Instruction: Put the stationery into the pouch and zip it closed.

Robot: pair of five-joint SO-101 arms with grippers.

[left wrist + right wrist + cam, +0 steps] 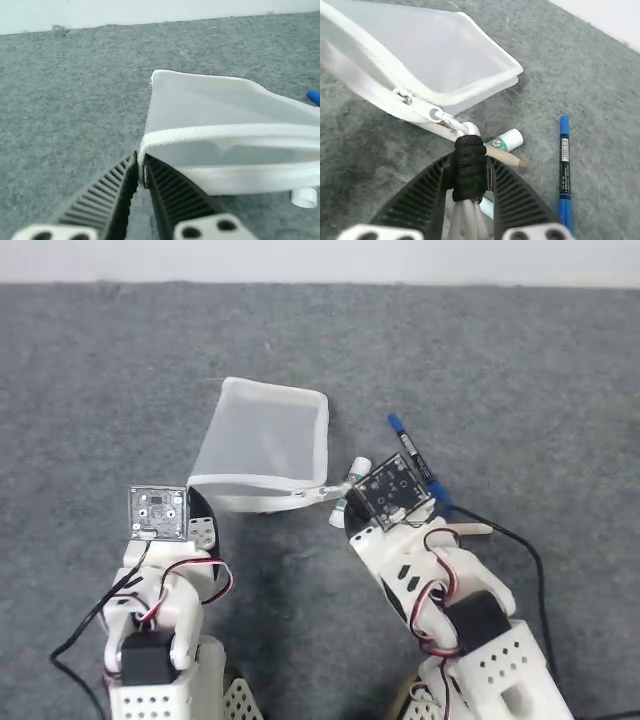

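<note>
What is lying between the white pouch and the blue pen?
A white tube with a green band and a wooden pencil lie between the pouch and the pen, as the right wrist view shows.

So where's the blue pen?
In the high view the blue pen lies on the grey carpet, to the right of the pouch, near the white tube.

Grey, carpet-like table (120,360) with stationery lying on it.
A white translucent pouch (265,435) rested near the table's middle. Just beside the pouch's zipper end, a white tube (506,140) with a green band and a wooden pencil (502,155) lay close together. A blue pen (400,432) lay apart from them, farther out.
</note>
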